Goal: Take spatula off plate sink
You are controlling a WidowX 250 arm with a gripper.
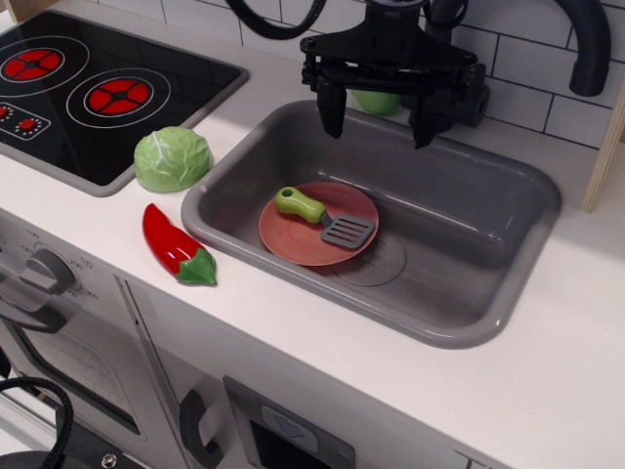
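Observation:
The spatula [322, 217] has a lime-green handle and a grey slotted blade. It lies on the salmon plate [293, 244], handle to the upper left, blade to the lower right. The plate rests on the floor of the grey sink [493, 244], at its left side. My black gripper [379, 122] hangs open and empty above the sink's back part, well above and behind the plate, its two fingers pointing down.
A green cabbage [173, 157] and a red chili pepper [176, 246] lie on the white counter left of the sink. A black stovetop [88, 93] is at the far left. A dark faucet [590, 44] rises at the back right. A green object [376, 101] sits behind the gripper.

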